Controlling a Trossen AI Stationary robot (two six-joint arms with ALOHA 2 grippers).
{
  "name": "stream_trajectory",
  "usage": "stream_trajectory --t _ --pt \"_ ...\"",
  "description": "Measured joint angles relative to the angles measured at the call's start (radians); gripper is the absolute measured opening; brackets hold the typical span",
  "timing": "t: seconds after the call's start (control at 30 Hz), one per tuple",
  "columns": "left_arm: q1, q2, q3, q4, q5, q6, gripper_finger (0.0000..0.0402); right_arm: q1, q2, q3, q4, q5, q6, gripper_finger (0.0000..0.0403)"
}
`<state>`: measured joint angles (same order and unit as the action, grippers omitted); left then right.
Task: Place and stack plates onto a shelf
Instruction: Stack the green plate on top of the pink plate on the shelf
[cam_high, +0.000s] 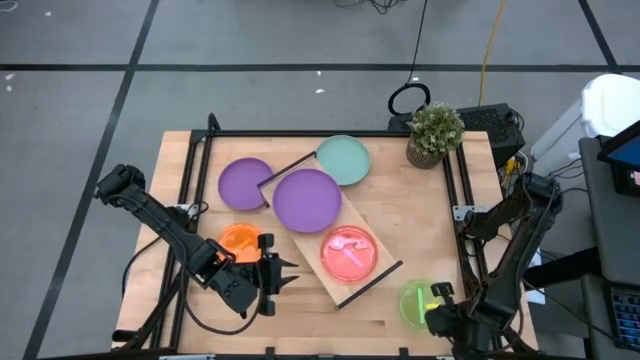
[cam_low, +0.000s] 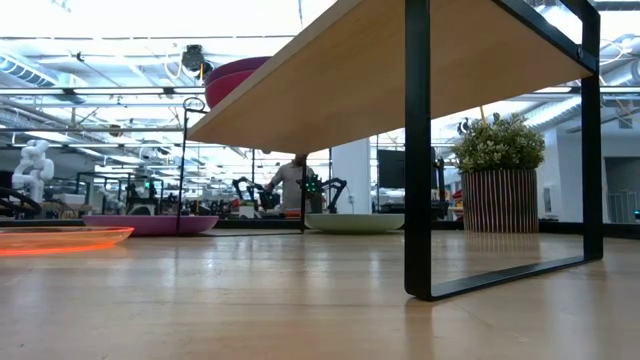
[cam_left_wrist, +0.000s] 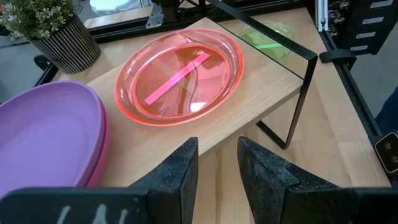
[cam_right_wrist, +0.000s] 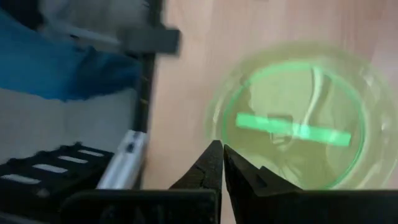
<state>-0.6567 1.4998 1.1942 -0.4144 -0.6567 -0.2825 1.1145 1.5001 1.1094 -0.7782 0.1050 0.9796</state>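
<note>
The shelf (cam_high: 385, 265) stands aslant on the table. It carries a purple plate (cam_high: 307, 198) stacked on another, and a translucent red plate (cam_high: 349, 252); the left wrist view shows the red plate (cam_left_wrist: 180, 78) and the stack (cam_left_wrist: 43, 134). On the tabletop lie a purple plate (cam_high: 243, 184), a teal plate (cam_high: 345, 158), an orange plate (cam_high: 238, 238) and a green plate (cam_high: 412, 303). My left gripper (cam_high: 284, 275) hovers open beside the orange plate, facing the shelf's near-left edge (cam_left_wrist: 217, 140). My right gripper (cam_right_wrist: 219, 149) is shut above the green plate's rim. My right gripper has its fingertips (cam_right_wrist: 213, 155) closed together above the green plate's rim (cam_right_wrist: 210, 124), on the side toward the table's right edge. It hovers clear of that rim, though the view is blurred. The plate lies flat on the tabletop.
A potted plant (cam_high: 435, 135) stands at the far right corner of the table. Black frame rails (cam_high: 300, 133) run along the table's far and side edges. Bare tabletop (cam_high: 330, 320) lies near the front, between the two arms.
</note>
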Motion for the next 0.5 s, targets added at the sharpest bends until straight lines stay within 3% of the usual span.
stream_trajectory --t 0.23,0.5 --pt "0.002 0.000 0.000 0.000 0.000 0.000 0.0120 0.041 0.076 -0.064 0.156 -0.057 -0.040 0.0011" --pt "0.002 0.000 0.000 0.000 0.000 -0.008 0.0120 0.066 0.107 -0.183 0.332 -0.052 0.005 0.0104"
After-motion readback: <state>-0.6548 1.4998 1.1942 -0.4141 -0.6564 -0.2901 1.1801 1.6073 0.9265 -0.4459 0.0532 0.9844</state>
